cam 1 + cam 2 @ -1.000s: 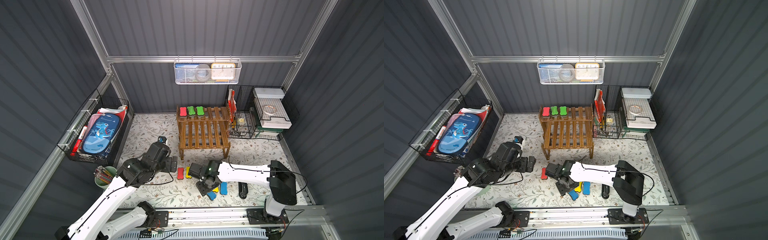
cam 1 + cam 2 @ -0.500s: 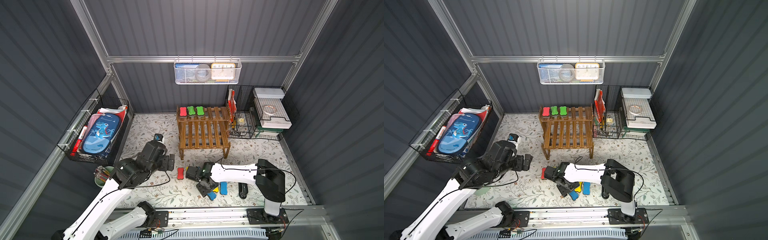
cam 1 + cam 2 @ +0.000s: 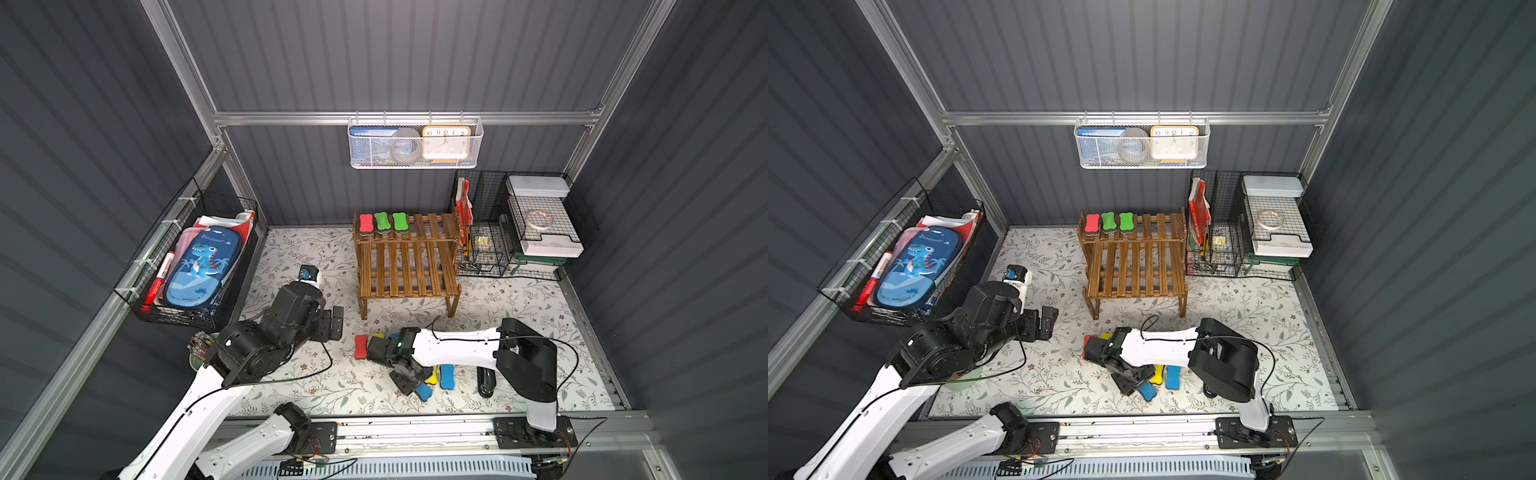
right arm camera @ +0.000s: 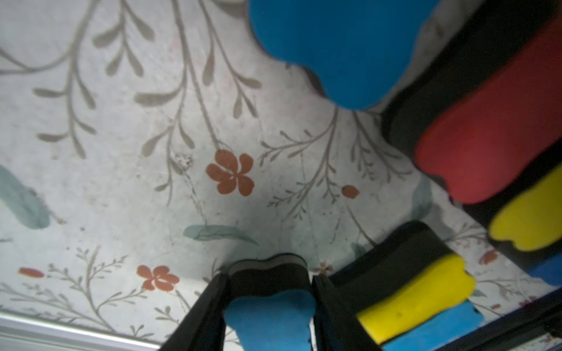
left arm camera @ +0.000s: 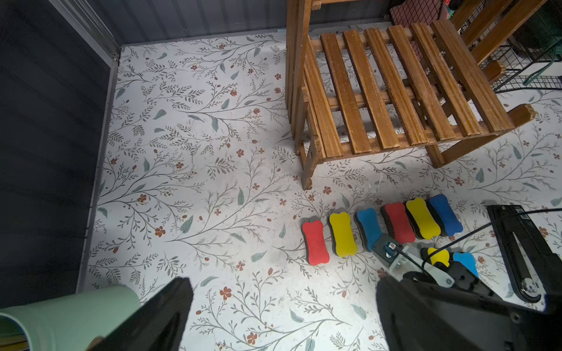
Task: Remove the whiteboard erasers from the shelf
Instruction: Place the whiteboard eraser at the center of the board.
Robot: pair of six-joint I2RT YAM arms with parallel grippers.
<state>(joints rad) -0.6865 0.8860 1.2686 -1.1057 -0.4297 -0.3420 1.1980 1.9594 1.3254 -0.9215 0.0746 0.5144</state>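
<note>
The right fingers (image 4: 206,319) pinch a blue eraser (image 4: 269,316) by its sides, low over the floral surface (image 4: 152,152), just beside a yellow eraser (image 4: 416,297). The left fingers (image 5: 164,313) are spread wide with nothing between them, above bare surface near the shelf (image 3: 409,266). On the shelf's top tier, a red eraser (image 3: 365,223) and two green erasers (image 3: 381,221) lie side by side at one end.

Both top views hang high over me, angled down at the whole cell. My L wrist cam looks down on floor mat (image 5: 194,152) & shelf (image 5: 395,91); R wrist cam sits v. close to mat. All share the whiteboard erasers (image 5: 342,234) on it.
</note>
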